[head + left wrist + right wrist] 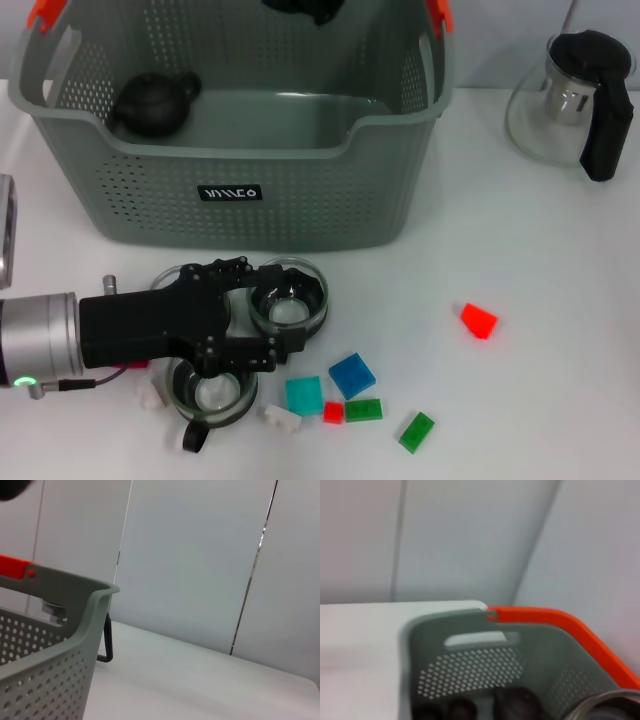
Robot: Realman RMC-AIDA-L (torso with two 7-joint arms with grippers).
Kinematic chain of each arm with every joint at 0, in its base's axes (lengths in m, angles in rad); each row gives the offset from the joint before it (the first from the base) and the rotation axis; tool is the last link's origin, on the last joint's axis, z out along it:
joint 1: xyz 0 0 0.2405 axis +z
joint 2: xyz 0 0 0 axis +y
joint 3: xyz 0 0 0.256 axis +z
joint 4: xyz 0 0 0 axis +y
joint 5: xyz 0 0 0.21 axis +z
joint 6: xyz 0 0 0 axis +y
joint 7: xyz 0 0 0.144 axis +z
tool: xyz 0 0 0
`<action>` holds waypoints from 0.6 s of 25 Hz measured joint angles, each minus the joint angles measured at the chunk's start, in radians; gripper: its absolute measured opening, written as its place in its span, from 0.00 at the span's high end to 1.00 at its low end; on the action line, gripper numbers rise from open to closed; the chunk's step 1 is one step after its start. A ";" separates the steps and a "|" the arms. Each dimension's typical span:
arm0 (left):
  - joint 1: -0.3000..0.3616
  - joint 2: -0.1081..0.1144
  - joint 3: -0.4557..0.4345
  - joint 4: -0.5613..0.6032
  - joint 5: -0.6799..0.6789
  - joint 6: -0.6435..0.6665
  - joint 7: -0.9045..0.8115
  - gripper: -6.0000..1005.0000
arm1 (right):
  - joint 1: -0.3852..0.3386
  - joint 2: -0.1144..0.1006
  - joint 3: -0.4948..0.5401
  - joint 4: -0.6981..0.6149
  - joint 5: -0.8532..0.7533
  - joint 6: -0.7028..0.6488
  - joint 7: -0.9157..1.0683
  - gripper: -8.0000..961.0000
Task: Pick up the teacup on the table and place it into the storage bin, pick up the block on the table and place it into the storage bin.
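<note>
White tabletop (pixel 560 300) carries all items, with pale wall panels behind it in both wrist views. Large grey perforated plastic storage bin (pixel 240 190) with orange-red handle tabs and a small black label stands toward the far left of the tabletop; a small dark teapot (pixel 152 103) lies inside it, in the far left corner. The right tool (pixel 300 8) shows only as a dark shape above the bin's far rim, and whether its fingers are apart or together cannot be told.

The left tool (pixel 245 315), black, reaches in from the left edge, low over the tabletop just in front of the bin. Its fingers are spread and bracket a clear glass teacup (pixel 288 297) standing upright on the tabletop near the bin's front wall; contact with the cup cannot be confirmed. A second clear glass cup (pixel 210 392) with a dark handle stands just nearer the front edge, partly under the tool.

Small plastic blocks lie along the front edge: a cyan block (pixel 304 394), a blue block (pixel 352 375), a small red block (pixel 334 411), two green blocks (pixel 364 409), white pieces (pixel 282 415). A separate red wedge block (pixel 478 320) lies apart, toward the right. A glass teapot with a black handle (pixel 575 97) stands at the far right corner.
</note>
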 joint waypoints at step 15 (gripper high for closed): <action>0.003 -0.004 0.000 -0.013 -0.009 0.019 -0.023 0.17 | 0.119 -0.001 -0.033 0.523 0.001 0.415 -0.138 0.94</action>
